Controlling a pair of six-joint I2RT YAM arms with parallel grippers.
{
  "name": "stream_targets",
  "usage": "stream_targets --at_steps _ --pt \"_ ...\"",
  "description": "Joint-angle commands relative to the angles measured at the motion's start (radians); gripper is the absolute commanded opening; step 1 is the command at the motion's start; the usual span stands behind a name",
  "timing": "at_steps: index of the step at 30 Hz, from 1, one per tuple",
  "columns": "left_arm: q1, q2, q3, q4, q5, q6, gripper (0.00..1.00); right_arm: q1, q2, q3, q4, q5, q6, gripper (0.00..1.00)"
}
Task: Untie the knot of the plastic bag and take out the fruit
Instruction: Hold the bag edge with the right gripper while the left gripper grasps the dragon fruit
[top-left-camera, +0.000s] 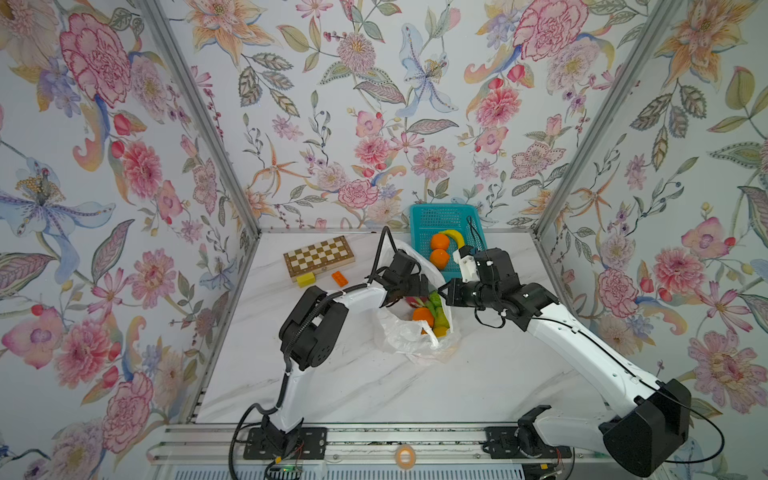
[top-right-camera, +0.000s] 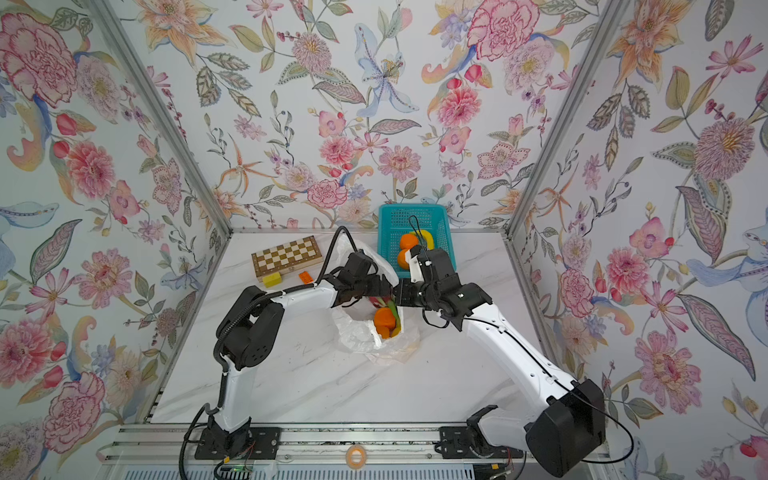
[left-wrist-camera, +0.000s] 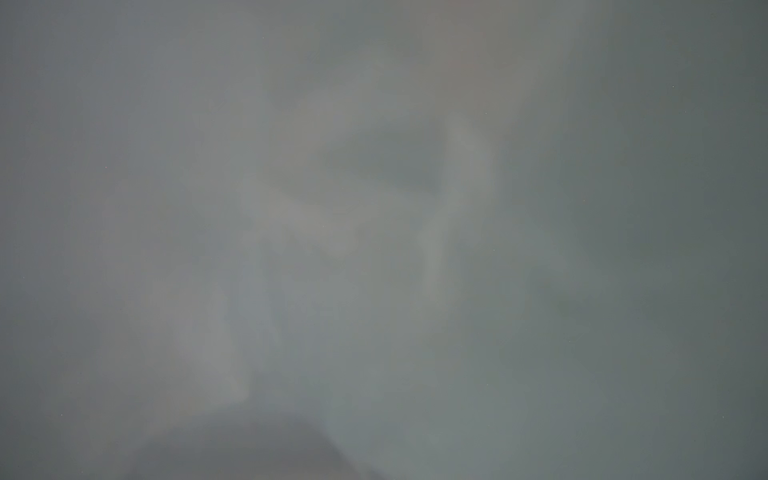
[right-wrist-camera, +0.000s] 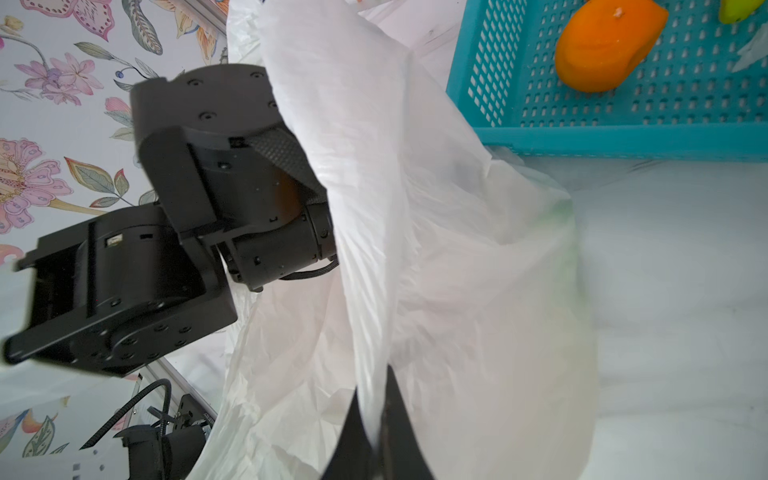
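The plastic bag (top-left-camera: 405, 332) lies in the middle of the tabletop (top-left-camera: 324, 386). Its long axis runs 11 to 5 o'clock, and its mouth gapes upward with the fruit (top-left-camera: 423, 316) showing inside. My right gripper (right-wrist-camera: 374, 386) pinches a fold of the rim at the bag's 3 o'clock. My left gripper (top-left-camera: 415, 289) sits at the mouth's 9 o'clock edge, fingers spread wide behind plastic. The teal basket (top-left-camera: 419, 220) stands at 1 o'clock.

The left wrist view is a featureless grey blur; nothing can be made out. In both top views the left gripper (top-left-camera: 420, 287) has its fingers showing at the open mouth of the plastic bag (top-left-camera: 405, 332), whose film and the two arms cover most of the fruit (top-left-camera: 424, 316). In the right wrist view the right gripper (right-wrist-camera: 374, 434) and the teal basket (right-wrist-camera: 623, 139) are cut off at the frame's edge.
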Motion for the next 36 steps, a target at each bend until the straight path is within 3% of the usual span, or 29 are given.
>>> stream_targets --at_steps 1,6,10,13,17,22,26,36 --pt "0.016 0.07 0.081 -0.116 -0.011 -0.047 0.99 0.006 -0.006 -0.008 -0.011 -0.002 0.004 0.06" --pt "0.018 0.111 0.126 -0.166 -0.019 -0.073 0.97 0.006 -0.012 -0.009 -0.027 0.014 0.002 0.07" --pt "0.02 0.11 0.141 -0.155 0.015 -0.056 0.8 0.006 -0.022 -0.014 -0.03 0.032 0.008 0.11" --pt "0.02 0.099 0.137 -0.133 0.062 -0.043 0.7 0.003 -0.027 -0.018 -0.03 0.044 0.014 0.29" --pt "0.02 0.066 0.112 -0.107 0.098 -0.04 0.66 -0.008 -0.024 -0.007 -0.03 0.058 0.021 0.65" --pt "0.02 0.002 0.047 -0.044 0.123 -0.036 0.61 -0.03 0.008 0.044 -0.03 0.069 0.024 0.86" --pt "0.02 -0.051 0.0 -0.004 0.16 -0.024 0.55 -0.052 0.074 0.103 -0.03 0.072 0.026 0.92" --pt "0.02 -0.148 -0.076 0.037 0.196 0.023 0.53 -0.037 0.252 0.229 -0.071 0.085 -0.047 0.91"
